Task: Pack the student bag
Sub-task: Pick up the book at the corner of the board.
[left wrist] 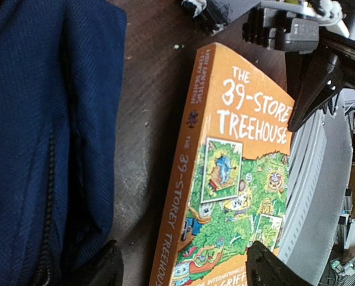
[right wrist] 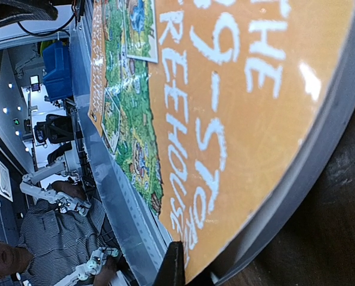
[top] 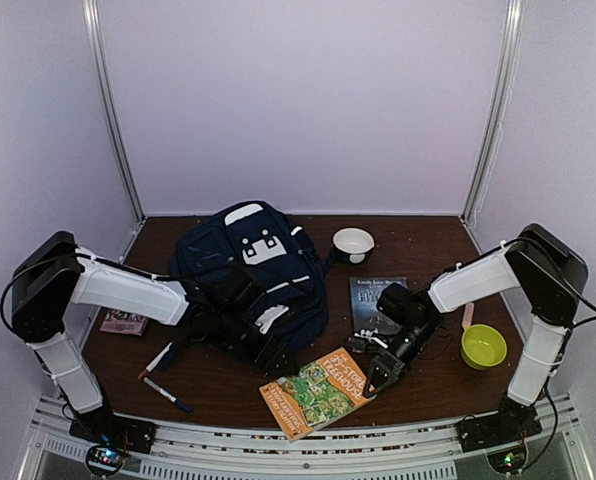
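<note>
Right gripper [top: 383, 372] is shut beside the book [top: 313, 392]; left gripper [left wrist: 183, 262] is gaping empty; the floppy backpack [top: 248, 270] is probably wanting a rim hold.

Left gripper [left wrist: 183, 268] spread, right gripper [top: 382, 377] closed.
</note>
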Action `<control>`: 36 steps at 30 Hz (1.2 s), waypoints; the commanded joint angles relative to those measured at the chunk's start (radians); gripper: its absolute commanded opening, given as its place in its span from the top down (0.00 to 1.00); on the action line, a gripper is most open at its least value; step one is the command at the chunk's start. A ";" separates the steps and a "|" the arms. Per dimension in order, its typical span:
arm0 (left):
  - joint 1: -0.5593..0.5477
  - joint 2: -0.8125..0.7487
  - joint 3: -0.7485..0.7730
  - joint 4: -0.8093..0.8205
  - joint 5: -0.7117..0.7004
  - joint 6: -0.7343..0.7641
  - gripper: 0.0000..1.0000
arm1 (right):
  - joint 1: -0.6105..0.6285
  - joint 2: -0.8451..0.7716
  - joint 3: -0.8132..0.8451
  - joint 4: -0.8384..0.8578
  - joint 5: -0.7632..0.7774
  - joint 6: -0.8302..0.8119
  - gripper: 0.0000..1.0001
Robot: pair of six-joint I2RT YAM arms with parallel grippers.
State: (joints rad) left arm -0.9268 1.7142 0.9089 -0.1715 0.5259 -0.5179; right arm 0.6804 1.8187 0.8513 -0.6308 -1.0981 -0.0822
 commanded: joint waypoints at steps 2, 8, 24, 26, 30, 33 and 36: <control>0.011 0.074 0.018 -0.001 0.020 0.007 0.27 | 0.014 -0.015 -0.023 0.121 0.236 0.021 1.00; 0.025 0.146 0.020 0.069 0.135 0.000 0.27 | 0.047 -0.128 -0.049 0.135 0.254 0.004 1.00; 0.045 0.239 0.053 0.130 0.334 0.003 0.64 | 0.076 -0.165 -0.033 0.117 0.274 -0.021 1.00; 0.045 0.224 0.050 0.128 0.325 0.002 0.75 | 0.075 -0.167 -0.028 0.118 0.276 -0.020 1.00; 0.045 0.198 0.051 0.116 0.313 -0.006 0.92 | 0.073 -0.185 -0.024 0.110 0.279 -0.035 1.00; 0.044 0.161 0.048 0.099 0.307 -0.009 1.00 | 0.055 -0.208 0.011 0.046 0.292 -0.077 0.86; 0.045 0.086 0.052 0.055 0.276 -0.001 1.00 | 0.015 -0.260 0.068 -0.060 0.393 -0.114 0.56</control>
State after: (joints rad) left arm -0.8761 1.9030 0.9695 -0.0540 0.8280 -0.5232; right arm 0.7441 1.6344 0.8421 -0.5976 -0.8555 -0.1257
